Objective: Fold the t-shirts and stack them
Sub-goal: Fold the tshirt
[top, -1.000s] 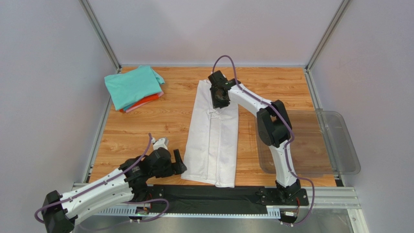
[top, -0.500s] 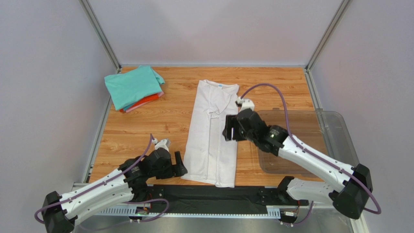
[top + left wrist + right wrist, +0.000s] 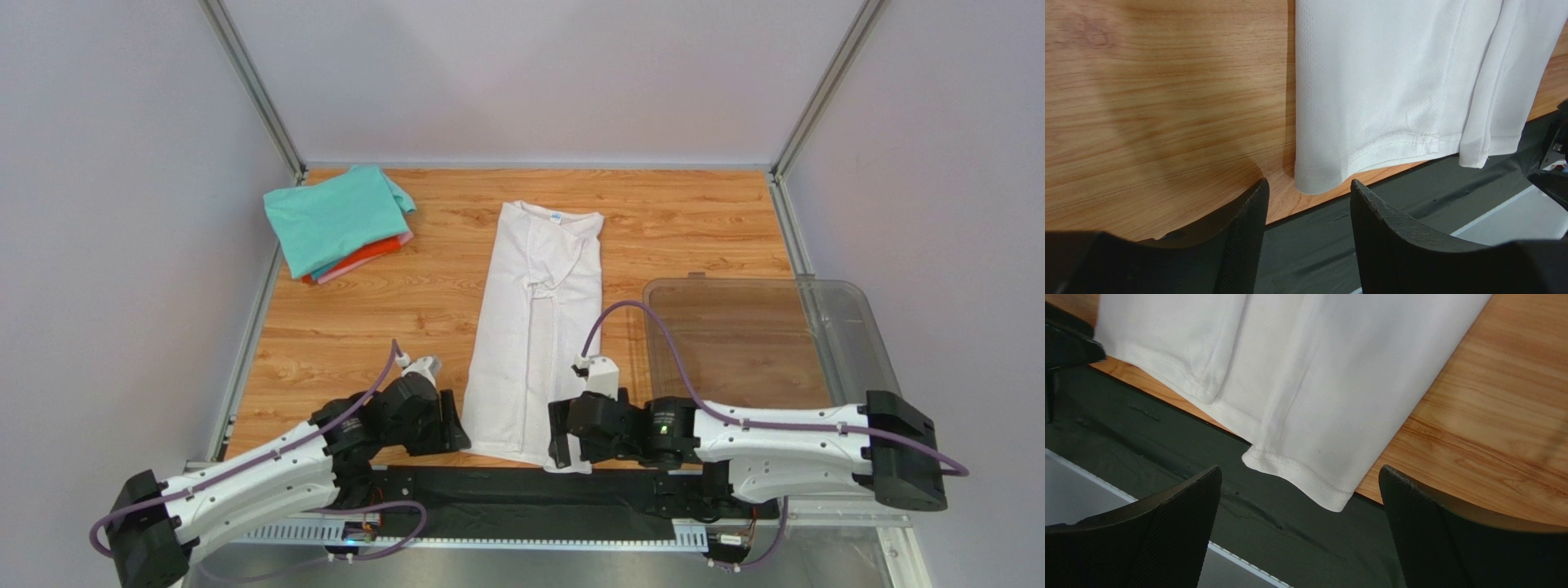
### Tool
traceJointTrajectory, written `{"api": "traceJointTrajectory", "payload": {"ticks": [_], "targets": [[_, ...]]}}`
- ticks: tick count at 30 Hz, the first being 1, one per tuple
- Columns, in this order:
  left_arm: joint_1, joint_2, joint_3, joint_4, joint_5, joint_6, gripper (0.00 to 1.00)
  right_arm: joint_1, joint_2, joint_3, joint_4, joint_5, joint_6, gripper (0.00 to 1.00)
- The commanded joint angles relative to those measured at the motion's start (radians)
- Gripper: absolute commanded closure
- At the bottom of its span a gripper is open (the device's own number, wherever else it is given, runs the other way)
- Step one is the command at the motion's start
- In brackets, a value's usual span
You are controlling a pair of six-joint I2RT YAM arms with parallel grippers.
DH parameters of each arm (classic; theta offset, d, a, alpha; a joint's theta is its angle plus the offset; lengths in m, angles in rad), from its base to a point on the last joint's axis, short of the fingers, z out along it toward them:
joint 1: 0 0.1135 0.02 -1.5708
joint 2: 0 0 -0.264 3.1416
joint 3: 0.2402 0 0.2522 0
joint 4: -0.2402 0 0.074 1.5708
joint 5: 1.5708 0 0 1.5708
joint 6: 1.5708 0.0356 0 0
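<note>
A white t-shirt [image 3: 540,331] lies folded into a long strip down the middle of the table, its collar with a blue label [image 3: 558,217] at the far end. Its near hem [image 3: 1364,153] overhangs the black mat a little. My left gripper [image 3: 451,423] sits at the hem's left corner, open, with that corner just beyond its tips [image 3: 1309,182]. My right gripper [image 3: 558,435] is at the hem's right corner [image 3: 1321,490], jaws wide open [image 3: 1300,468] and holding nothing. A folded stack of t-shirts [image 3: 337,221], teal on top of pink and orange-red, rests at the far left.
A clear plastic bin [image 3: 846,355] stands at the right of the wooden table [image 3: 405,319]. A black mat [image 3: 515,490] and a metal rail run along the near edge. White walls with metal posts close in the back and sides.
My right arm has swung back from the shirt's collar to its near hem, opening its jaws on the way. My left gripper edged toward the hem and narrowed somewhat.
</note>
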Motion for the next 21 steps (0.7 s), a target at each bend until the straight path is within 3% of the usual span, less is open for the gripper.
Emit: {"api": "traceJointTrajectory", "payload": {"ticks": [1, 4, 8, 13, 15, 21], "targets": [[-0.001, 0.007, -0.019, 0.053, 0.064, -0.006, 0.45, 0.028, 0.040, 0.025, -0.053, 0.091, 0.130, 0.00], [-0.003, 0.006, -0.026, 0.057, 0.063, -0.012, 0.51, 0.035, 0.043, 0.014, -0.056, 0.094, 0.159, 0.00], [-0.001, 0.015, -0.043, 0.076, 0.083, -0.018, 0.73, 0.036, 0.013, -0.018, -0.070, 0.097, 0.199, 0.00], [-0.001, 0.020, -0.063, 0.084, 0.092, -0.029, 0.88, 0.038, -0.062, -0.079, -0.006, 0.049, 0.203, 0.02], [-0.003, 0.020, -0.071, 0.098, 0.106, -0.034, 0.99, 0.038, -0.070, -0.096, 0.023, 0.005, 0.190, 0.04], [-0.001, 0.017, -0.097, 0.142, 0.129, -0.038, 1.00, 0.045, -0.050, -0.099, 0.005, -0.018, 0.193, 0.21]]}}
